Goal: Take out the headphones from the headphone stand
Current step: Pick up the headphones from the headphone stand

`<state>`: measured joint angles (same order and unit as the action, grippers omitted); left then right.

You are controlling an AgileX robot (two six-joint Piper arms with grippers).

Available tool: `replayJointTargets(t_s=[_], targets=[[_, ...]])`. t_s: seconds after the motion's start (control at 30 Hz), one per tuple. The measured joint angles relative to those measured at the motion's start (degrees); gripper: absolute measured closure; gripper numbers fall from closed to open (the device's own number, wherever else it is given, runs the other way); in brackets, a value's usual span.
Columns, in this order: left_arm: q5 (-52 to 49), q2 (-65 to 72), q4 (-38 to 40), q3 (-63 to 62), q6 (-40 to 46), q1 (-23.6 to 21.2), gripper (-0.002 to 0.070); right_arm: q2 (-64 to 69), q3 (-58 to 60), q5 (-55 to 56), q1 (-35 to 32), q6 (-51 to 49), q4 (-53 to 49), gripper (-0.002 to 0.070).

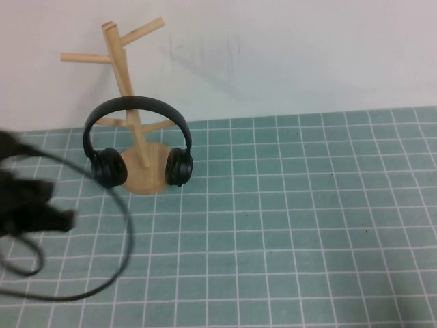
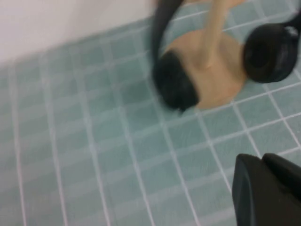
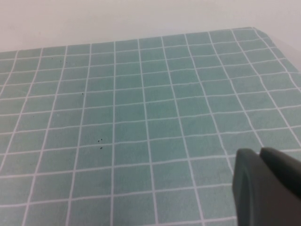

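Headphones (image 1: 138, 140) straddle the stand (image 1: 130, 89); my left gripper (image 1: 34, 205) nearby, right gripper (image 3: 268, 188) away, jaws unreadable, could topple it.

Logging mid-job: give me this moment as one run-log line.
headphones: hung on headphone stand | left tool: left of stand, apart | right tool: over bare mat

The stand (image 1: 134, 109) sits at the mat's (image 1: 287, 225) far left, by the wall (image 1: 287, 55). Headphones (image 1: 137, 140) hang on it, cups over its base. Left gripper (image 1: 31, 205) is left of it, cable (image 1: 102, 273) in front. Right gripper (image 3: 268, 188) is well right of the stand.
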<state>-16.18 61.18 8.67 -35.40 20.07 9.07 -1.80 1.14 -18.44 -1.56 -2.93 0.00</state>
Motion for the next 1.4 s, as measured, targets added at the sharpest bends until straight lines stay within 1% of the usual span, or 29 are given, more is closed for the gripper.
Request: replayJointTargets(t_s=[0.03,0.13,0.23,0.3,0.37,0.53,0.6,0.67,0.83,1.13,1.2,1.33,1.4], targets=[[1.40,2.51,-1.58,-1.21,0.89,1.82,0.0678,0.00,0.00,0.00,0.00,0.00,0.00,0.0685],[5.24,8.55,-7.07,-4.75,2.13,5.06,0.0678,0.00,0.00,0.00,0.00,0.00,0.00,0.0684],[9.95,12.49,-13.46,-6.69,2.51,5.82,0.0678,0.00,0.00,0.00,0.00,0.00,0.00,0.0684],[14.04,14.03,-17.49,-6.96,2.60,5.92,0.0652,0.00,0.00,0.00,0.00,0.00,0.00,0.0684],[18.40,15.17,-19.87,-7.19,2.63,5.92,0.0588,0.00,0.00,0.00,0.00,0.00,0.00,0.0684],[29.85,18.28,-21.42,-7.19,2.76,5.15,0.0310,0.00,0.00,0.00,0.00,0.00,0.00,0.0685],[32.97,19.81,-21.06,-7.19,2.76,3.95,0.0245,0.00,0.00,0.00,0.00,0.00,0.00,0.0684],[35.23,21.63,-20.80,-7.19,3.22,2.98,0.0214,0.00,0.00,0.00,0.00,0.00,0.00,0.0684],[42.63,26.21,-20.47,-7.19,7.86,1.38,0.0194,0.00,0.00,0.00,0.00,0.00,0.00,0.0685],[51.51,32.67,-19.99,-7.30,11.26,1.38,0.0194,0.00,0.00,0.00,0.00,0.00,0.00,0.0685],[52.54,33.99,-18.28,-7.89,13.19,1.38,0.0195,0.00,0.00,0.00,0.00,0.00,0.00,0.0685],[53.12,36.64,-11.86,-10.94,17.50,1.38,0.0197,0.00,0.00,0.00,0.00,0.00,0.00,0.0685],[53.22,37.97,-10.67,-12.21,19.31,1.38,0.0197,0.00,0.00,0.00,0.00,0.00,0.00,0.0685]])
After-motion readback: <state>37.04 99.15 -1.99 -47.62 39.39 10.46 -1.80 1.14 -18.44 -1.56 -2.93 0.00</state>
